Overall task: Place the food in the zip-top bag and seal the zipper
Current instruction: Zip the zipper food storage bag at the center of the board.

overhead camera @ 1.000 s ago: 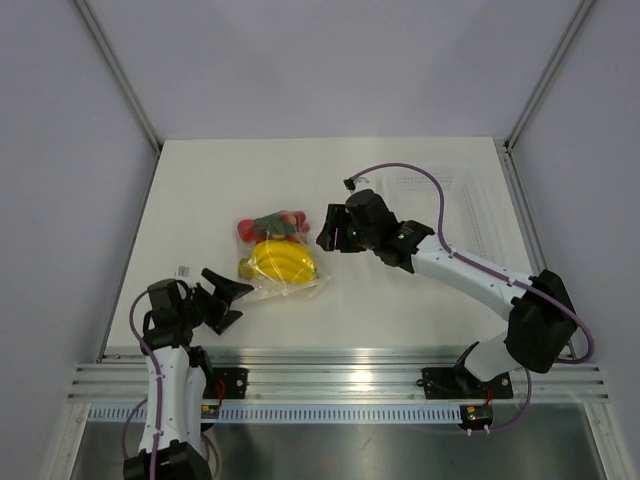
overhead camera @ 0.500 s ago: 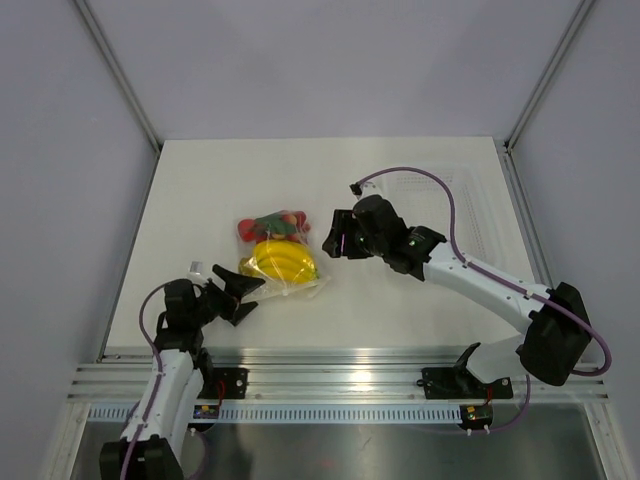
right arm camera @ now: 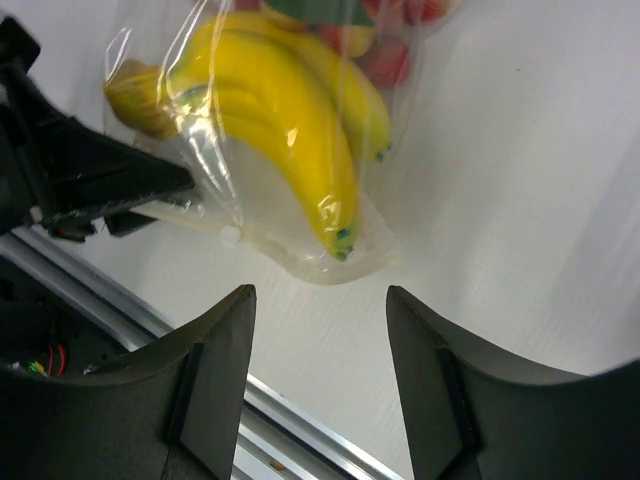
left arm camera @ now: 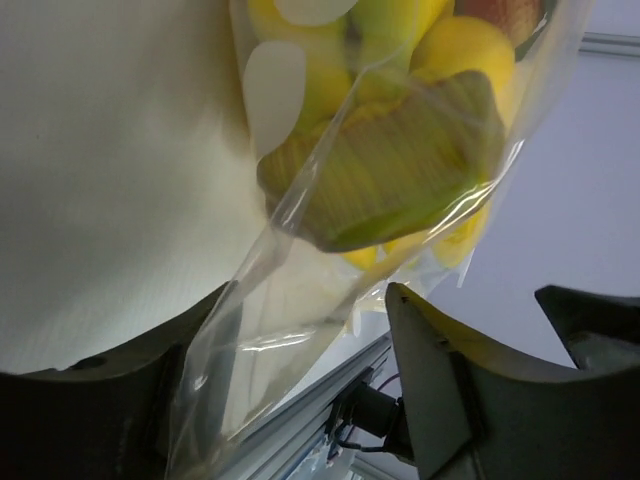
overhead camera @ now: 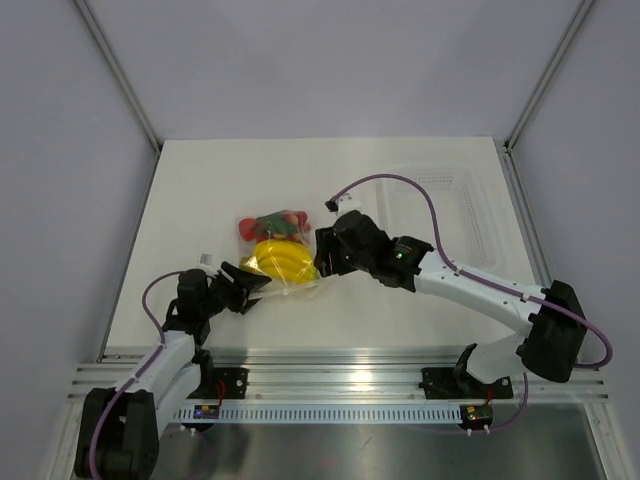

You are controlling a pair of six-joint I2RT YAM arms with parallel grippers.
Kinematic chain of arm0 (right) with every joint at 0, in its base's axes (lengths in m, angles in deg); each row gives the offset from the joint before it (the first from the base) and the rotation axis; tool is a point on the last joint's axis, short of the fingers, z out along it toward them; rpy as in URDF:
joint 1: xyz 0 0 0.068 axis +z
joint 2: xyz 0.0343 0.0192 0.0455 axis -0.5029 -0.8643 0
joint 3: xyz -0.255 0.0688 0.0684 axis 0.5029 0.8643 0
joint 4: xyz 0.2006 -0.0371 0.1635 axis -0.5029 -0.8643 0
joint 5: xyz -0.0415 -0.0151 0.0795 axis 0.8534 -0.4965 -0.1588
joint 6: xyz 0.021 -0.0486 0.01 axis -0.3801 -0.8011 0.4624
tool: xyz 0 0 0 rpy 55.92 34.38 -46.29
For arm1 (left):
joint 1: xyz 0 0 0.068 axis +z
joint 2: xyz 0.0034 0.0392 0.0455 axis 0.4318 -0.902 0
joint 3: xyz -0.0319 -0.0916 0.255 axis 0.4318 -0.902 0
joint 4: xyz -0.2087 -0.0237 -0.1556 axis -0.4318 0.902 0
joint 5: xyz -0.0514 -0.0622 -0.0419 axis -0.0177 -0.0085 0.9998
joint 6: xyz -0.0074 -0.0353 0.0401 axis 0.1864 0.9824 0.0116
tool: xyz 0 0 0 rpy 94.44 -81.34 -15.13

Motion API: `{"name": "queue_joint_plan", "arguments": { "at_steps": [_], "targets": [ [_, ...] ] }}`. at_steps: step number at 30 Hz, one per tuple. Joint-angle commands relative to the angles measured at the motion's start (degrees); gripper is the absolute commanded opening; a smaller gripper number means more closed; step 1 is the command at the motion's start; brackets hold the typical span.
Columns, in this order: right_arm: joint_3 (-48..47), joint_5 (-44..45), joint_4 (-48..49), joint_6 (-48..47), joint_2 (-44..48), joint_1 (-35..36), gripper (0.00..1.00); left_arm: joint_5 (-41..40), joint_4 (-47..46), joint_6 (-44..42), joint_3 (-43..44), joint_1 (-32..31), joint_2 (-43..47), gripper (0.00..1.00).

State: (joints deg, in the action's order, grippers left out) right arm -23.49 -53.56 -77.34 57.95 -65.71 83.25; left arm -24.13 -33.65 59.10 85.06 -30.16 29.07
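— What colours do you have on screen?
— I read the bananas [overhead camera: 283,262] as bright yellow, with small green-and-dark tips and one brownish stem end. On the far side of the bananas, the strawberries [overhead camera: 268,225] are red with green leaves.
— And the zip-top bag [overhead camera: 305,288]?
— Clear film printed with pale round dots; I see two white dots lying over the bananas. The table [overhead camera: 200,200] under the bananas is off-white. Right of the bananas, my right arm [overhead camera: 470,285] is white with black joints, and its cable [overhead camera: 395,180] is purple.
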Motion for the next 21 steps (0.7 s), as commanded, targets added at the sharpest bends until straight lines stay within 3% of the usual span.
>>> {"name": "queue_joint_plan", "arguments": {
  "at_steps": [1,2,3,4,7,11,15,21],
  "targets": [
    [-3.3,7.5,-0.6,-9.9,-0.3,5.6,0.62,-1.9,-6.1,-0.5,3.3,-0.3,-2.3,0.57],
    [-3.1,9.4,0.3,-15.5,-0.5,7.0,0.62,-1.9,-6.8,-0.3,3.9,-0.3,-3.5,0.52],
    [-2.1,14.3,1.3,-18.1,-0.5,9.8,0.62,-1.8,-6.8,0.0,4.3,-0.3,-3.9,0.34],
    [-1.0,15.8,2.8,-21.0,-0.4,10.7,0.61,-1.7,-6.7,0.3,5.0,-0.3,-4.3,0.24],
    [1.4,15.7,10.1,-31.5,1.3,13.0,0.58,-0.2,-4.2,1.6,9.1,-0.3,-4.9,0.0],
    [1.3,14.0,14.4,-34.0,2.0,13.7,0.59,0.0,1.3,4.0,16.1,-0.6,-2.8,0.0],
    [-7.9,15.1,7.0,-31.5,-0.8,14.2,0.54,-1.9,8.6,4.6,24.1,-1.4,-2.2,0.0],
    [-12.3,17.9,6.9,-37.8,-3.2,17.0,0.53,-1.8,12.5,3.3,32.0,-2.0,-4.7,0.0]
  ]
}}
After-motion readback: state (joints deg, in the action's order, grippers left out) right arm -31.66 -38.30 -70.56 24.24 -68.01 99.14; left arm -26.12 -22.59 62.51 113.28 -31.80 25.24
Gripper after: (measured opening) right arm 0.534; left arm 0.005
